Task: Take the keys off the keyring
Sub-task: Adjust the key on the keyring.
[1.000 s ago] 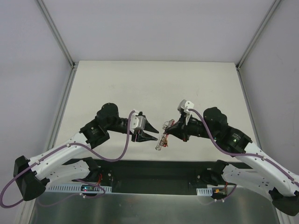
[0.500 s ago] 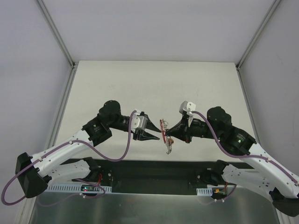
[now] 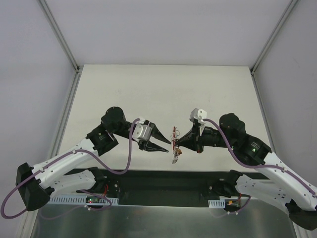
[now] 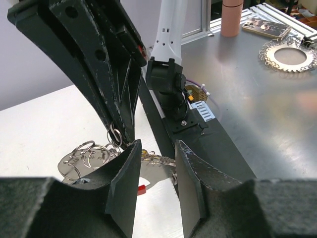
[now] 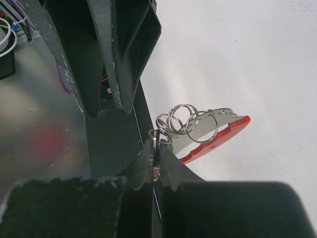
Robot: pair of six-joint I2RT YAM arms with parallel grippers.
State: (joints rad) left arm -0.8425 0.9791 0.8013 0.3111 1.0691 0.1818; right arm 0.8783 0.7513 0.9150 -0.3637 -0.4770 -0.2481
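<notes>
My right gripper (image 3: 177,143) is shut on the keyring (image 5: 184,119), a cluster of thin metal rings held above the table. A pale grey tag with a red plastic edge (image 5: 218,136) hangs from the rings. The keys (image 3: 175,157) dangle below in a small jagged bunch. My left gripper (image 3: 168,146) is open, its tips just left of the bunch. In the left wrist view the keys (image 4: 157,158) and the tag (image 4: 157,176) lie between its open fingers (image 4: 124,183), untouched. The right gripper (image 5: 156,148) pinches the ring at its very tips.
The white tabletop (image 3: 163,94) lies beyond the arms. The black base strip (image 3: 158,181) runs along the near edge under the bunch. A metal bench behind holds a pink cylinder (image 4: 232,17), a phone (image 4: 263,27) and a chain ring (image 4: 291,52).
The left gripper moved only slightly and its jaws stayed about as open. The bunch swung from slanted to hanging down below the right gripper, which shifted slightly.
</notes>
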